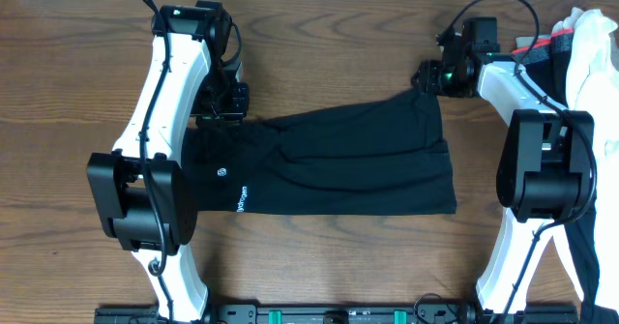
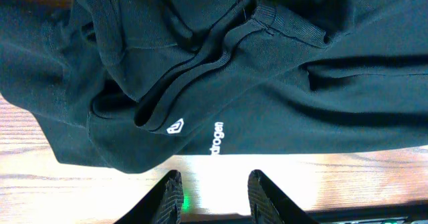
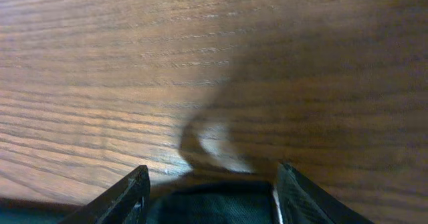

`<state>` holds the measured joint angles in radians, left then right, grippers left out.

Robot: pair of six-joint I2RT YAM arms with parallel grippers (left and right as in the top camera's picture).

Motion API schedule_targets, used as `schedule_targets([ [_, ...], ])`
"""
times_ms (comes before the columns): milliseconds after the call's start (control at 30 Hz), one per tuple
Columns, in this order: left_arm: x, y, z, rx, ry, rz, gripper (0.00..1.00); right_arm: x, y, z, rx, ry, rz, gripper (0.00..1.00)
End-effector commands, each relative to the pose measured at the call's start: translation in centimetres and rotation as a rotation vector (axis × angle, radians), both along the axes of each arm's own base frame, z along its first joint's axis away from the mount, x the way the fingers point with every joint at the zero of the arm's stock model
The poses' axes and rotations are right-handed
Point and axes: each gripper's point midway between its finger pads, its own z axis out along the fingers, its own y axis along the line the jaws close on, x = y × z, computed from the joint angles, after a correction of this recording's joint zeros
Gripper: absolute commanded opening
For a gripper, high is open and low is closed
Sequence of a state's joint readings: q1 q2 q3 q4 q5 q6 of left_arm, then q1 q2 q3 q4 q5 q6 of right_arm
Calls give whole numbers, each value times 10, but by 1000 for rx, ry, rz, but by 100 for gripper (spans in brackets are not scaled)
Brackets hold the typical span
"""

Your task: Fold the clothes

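Observation:
The clothes, a black T-shirt (image 1: 348, 164), lie folded into a broad band across the middle of the wooden table, with the small white logo (image 1: 223, 174) near the left end. My left gripper (image 1: 227, 100) hovers at the shirt's upper left corner. In the left wrist view it (image 2: 215, 174) is open over bare wood, with the rumpled shirt (image 2: 267, 70) and its logo (image 2: 175, 126) just beyond the fingertips. My right gripper (image 1: 428, 75) is at the upper right corner. Its jaws (image 3: 212, 168) stand wide, and black fabric (image 3: 214, 204) lies between them.
A white cloth (image 1: 595, 44) and a black garment with a grey-and-red band (image 1: 537, 45) are piled at the far right edge. The arm bases and a black rail (image 1: 338, 314) run along the front edge. Bare wood (image 1: 329, 44) lies behind the shirt.

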<state>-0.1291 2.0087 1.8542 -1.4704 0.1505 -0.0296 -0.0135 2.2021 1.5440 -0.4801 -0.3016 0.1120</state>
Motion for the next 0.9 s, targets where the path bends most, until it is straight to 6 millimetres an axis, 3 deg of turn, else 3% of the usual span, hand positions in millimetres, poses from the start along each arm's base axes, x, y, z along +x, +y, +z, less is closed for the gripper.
schedule_targets([
  [0,0,-1,-3,0,8,8,35,-6,-15,-15,-58,39,-13,56],
  [200,2,-1,-4,-1,-2,8,35,-15,-14,-19,-58,79,-10,33],
  [367,2,-1,-3,0,-1,8,35,-18,-18,-14,-52,91,-19,1],
  [533,-1,0,-3,1,10,5,29,-15,-18,22,-8,27,13,1],
  [667,-10,1,-1,6,45,5,21,-17,-18,72,12,-59,46,1],
  [867,-17,2,1,10,76,6,19,-40,-17,121,-9,-90,83,1],
])
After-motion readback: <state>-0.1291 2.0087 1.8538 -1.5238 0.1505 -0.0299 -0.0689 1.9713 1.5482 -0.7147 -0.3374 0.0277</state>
